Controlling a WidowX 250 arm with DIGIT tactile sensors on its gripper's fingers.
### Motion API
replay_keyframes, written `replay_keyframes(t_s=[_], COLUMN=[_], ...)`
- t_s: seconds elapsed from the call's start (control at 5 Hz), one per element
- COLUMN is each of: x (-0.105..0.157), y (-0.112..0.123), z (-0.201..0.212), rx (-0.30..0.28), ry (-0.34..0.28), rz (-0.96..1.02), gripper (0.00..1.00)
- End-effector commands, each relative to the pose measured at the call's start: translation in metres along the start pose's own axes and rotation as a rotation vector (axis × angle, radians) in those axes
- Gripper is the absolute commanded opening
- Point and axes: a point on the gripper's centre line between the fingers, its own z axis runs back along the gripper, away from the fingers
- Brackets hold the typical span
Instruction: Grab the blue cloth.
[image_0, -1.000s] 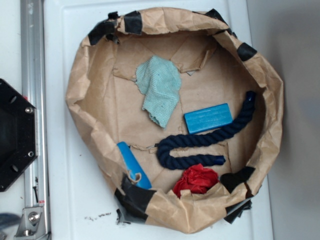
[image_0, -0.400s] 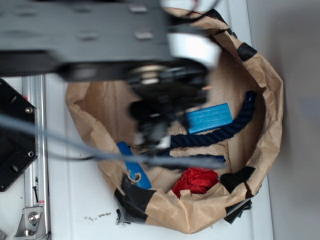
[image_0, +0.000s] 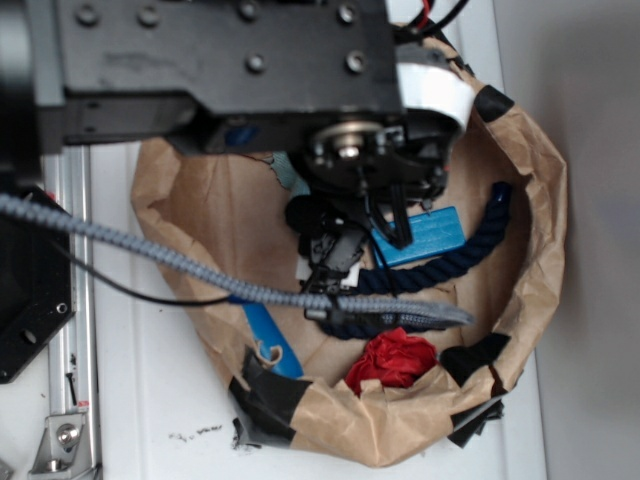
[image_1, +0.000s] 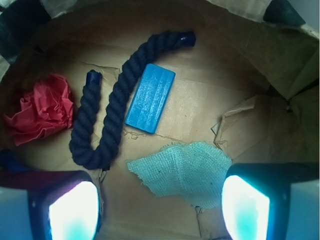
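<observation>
Two views of a crumpled brown paper basin patched with black tape on a white table. From the wrist, looking down: gripper spread wide, its two pale glowing fingertips at the bottom corners, holding nothing. Between them, on the paper floor, the blue cloth, a pale blue-green woven rag with frayed edges, lying flat and reaching close to the right fingertip; contact there hard to judge. Just above the cloth, apart from it, a bright blue block set slightly tilted. Left of the block, a dark navy rope bent in a U, one strand alongside the block. Further left, a crumpled red fabric bundle near the basin wall. From the exterior view: black robot arm filling the top and covering most of the basin's middle, only a sliver of the cloth showing beside it. A grey braided cable crossing the basin. A blue tube-like object leaning at the lower left wall.
</observation>
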Motion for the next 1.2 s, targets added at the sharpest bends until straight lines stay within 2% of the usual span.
replay_keyframes(t_s=[0.0, 0.2, 0.4, 0.6, 0.8, 1.0], x=[-0.005, -0.016, -0.016, -0.003, 0.006, 0.011], y=[0.012, -0.004, 0.007, 0.017, 0.026, 0.031], z=[-0.034, -0.077, -0.116, -0.116, -0.087, -0.037], rx=[-0.001, 0.014, 0.052, 0.047, 0.088, 0.123], ry=[-0.019, -0.006, 0.008, -0.008, -0.011, -0.046], rz=[-0.099, -0.246, -0.283, -0.238, -0.154, -0.076], gripper=[1.0, 1.0, 1.0, 0.0, 0.0, 0.0])
